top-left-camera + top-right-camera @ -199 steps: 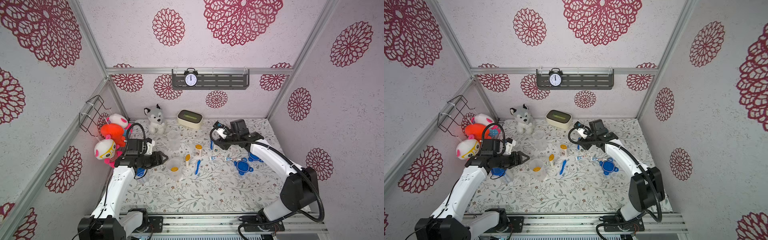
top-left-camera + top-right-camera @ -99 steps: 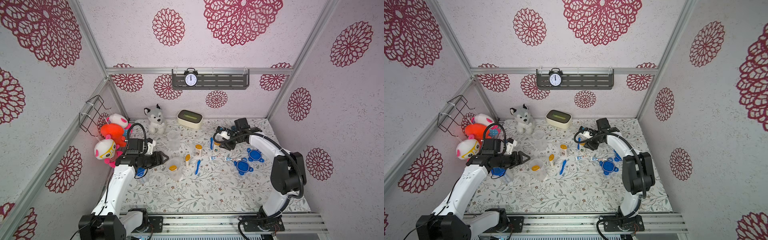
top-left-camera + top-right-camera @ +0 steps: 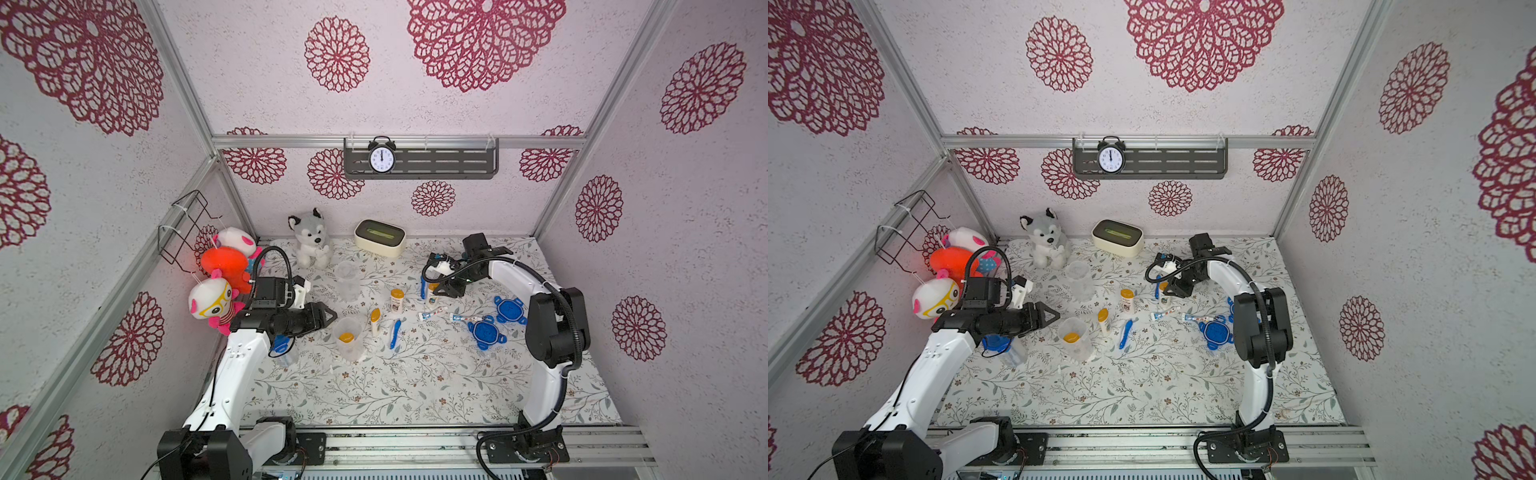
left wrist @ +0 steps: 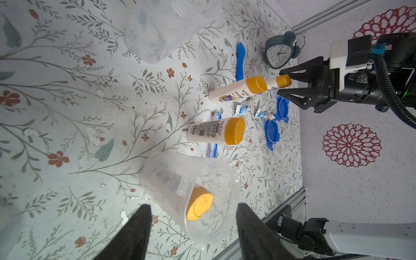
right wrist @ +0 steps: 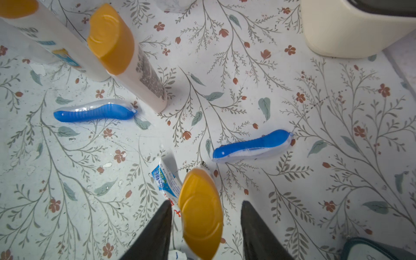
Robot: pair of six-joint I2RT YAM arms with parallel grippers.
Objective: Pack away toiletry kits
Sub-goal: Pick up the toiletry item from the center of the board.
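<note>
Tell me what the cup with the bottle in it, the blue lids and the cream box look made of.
Cup: thin clear plastic, slightly frosted; the orange cap inside shows through its wall.
Blue lids: opaque moulded plastic, judging by the even colour and the tabs at the rim; the finish is too small to judge.
Cream box: probably smooth matte plastic, with rounded corners and no glare.

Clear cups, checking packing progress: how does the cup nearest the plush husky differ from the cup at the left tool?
The far cup, by the husky, is empty; the near cup, by the left tool, holds a yellow-capped bottle. The far cup stands behind the near cup. Both are clear, upright, lidless.
</note>
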